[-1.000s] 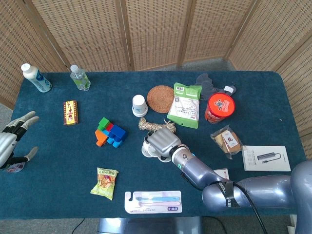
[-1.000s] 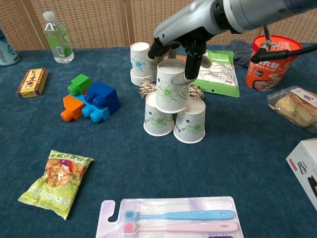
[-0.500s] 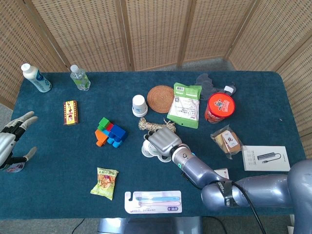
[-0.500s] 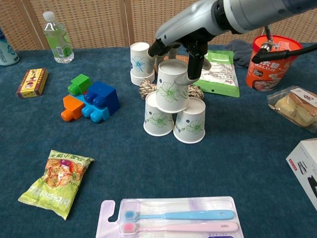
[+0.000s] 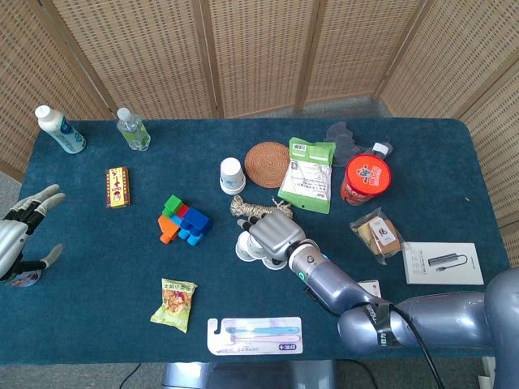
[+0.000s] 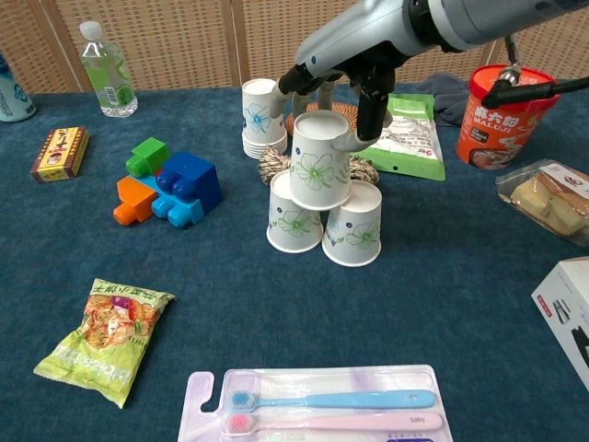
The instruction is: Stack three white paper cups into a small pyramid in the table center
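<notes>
Two white paper cups with green flower prints stand upside down side by side, the left one (image 6: 293, 221) touching the right one (image 6: 354, 230). A third cup (image 6: 320, 161) sits upside down on top, bridging both. My right hand (image 6: 345, 69) hovers just above and behind this top cup with its fingers apart; one fingertip (image 6: 350, 140) still lies against the cup's right edge. In the head view the right hand (image 5: 274, 235) covers most of the pyramid, and only the edges of some cups show. My left hand (image 5: 20, 235) hangs at the table's far left, fingers spread and holding nothing.
A spare cup stack (image 6: 260, 115) and a twine ball (image 6: 271, 164) sit right behind the pyramid. Toy blocks (image 6: 170, 184) lie to the left; a green bag (image 6: 405, 129) and a red noodle tub (image 6: 502, 115) to the right. A toothbrush pack (image 6: 317, 405) and a snack packet (image 6: 106, 341) lie in front.
My right hand has risen and drifted slightly right, its fingers coming off the top cup's sides. The top cup stays resting on the two lower cups. The left hand has not moved.
</notes>
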`<action>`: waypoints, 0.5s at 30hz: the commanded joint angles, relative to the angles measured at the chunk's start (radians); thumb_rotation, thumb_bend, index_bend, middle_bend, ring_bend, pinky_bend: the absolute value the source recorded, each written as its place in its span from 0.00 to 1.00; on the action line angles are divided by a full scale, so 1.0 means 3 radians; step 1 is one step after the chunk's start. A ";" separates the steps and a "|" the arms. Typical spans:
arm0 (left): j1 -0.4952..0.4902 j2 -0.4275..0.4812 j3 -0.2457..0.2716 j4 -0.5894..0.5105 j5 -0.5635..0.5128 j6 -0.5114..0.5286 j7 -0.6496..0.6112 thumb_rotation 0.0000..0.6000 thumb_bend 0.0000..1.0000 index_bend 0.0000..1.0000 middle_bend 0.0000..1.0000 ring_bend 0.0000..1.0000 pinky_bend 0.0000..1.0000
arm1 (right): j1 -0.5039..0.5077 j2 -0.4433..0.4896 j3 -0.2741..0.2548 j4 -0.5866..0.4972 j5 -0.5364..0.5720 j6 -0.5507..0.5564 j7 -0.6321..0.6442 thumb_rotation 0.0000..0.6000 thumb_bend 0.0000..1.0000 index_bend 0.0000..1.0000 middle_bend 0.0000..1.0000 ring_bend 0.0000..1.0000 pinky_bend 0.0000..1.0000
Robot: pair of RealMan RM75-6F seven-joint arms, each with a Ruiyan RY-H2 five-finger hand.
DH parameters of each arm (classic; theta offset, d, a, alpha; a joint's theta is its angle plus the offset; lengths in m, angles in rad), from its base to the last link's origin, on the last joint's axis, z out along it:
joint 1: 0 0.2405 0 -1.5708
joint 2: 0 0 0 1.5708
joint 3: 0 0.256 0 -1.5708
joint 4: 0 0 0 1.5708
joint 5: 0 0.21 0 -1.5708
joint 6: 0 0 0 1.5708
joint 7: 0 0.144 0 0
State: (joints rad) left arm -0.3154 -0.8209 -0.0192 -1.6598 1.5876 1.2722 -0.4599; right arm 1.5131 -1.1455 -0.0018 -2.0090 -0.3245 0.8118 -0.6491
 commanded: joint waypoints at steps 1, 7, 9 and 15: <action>0.0001 0.0006 -0.0002 -0.0010 0.0005 0.0009 0.0009 1.00 0.45 0.00 0.00 0.00 0.07 | -0.0009 0.0020 0.0003 -0.0020 -0.0010 0.0017 0.0019 1.00 0.52 0.02 0.17 0.20 0.54; 0.0018 0.0022 0.0001 -0.0038 0.0013 0.0039 0.0033 1.00 0.45 0.00 0.00 0.00 0.05 | -0.0059 0.0047 0.0033 -0.0037 -0.0094 0.0075 0.0083 1.00 0.51 0.00 0.16 0.18 0.52; 0.0024 0.0026 0.0004 -0.0044 0.0015 0.0047 0.0041 1.00 0.45 0.00 0.00 0.00 0.04 | -0.0076 0.0058 0.0043 -0.0043 -0.0114 0.0091 0.0101 1.00 0.51 0.00 0.16 0.18 0.52; 0.0034 0.0048 0.0013 -0.0060 0.0030 0.0058 0.0036 1.00 0.45 0.00 0.00 0.00 0.04 | -0.0131 0.0127 0.0082 -0.0073 -0.0173 0.0145 0.0154 1.00 0.51 0.00 0.16 0.18 0.52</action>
State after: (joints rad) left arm -0.3051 -0.8063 -0.0153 -1.6779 1.5967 1.2897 -0.4491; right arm 1.4765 -1.1103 0.0205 -2.0286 -0.3736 0.8524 -0.6053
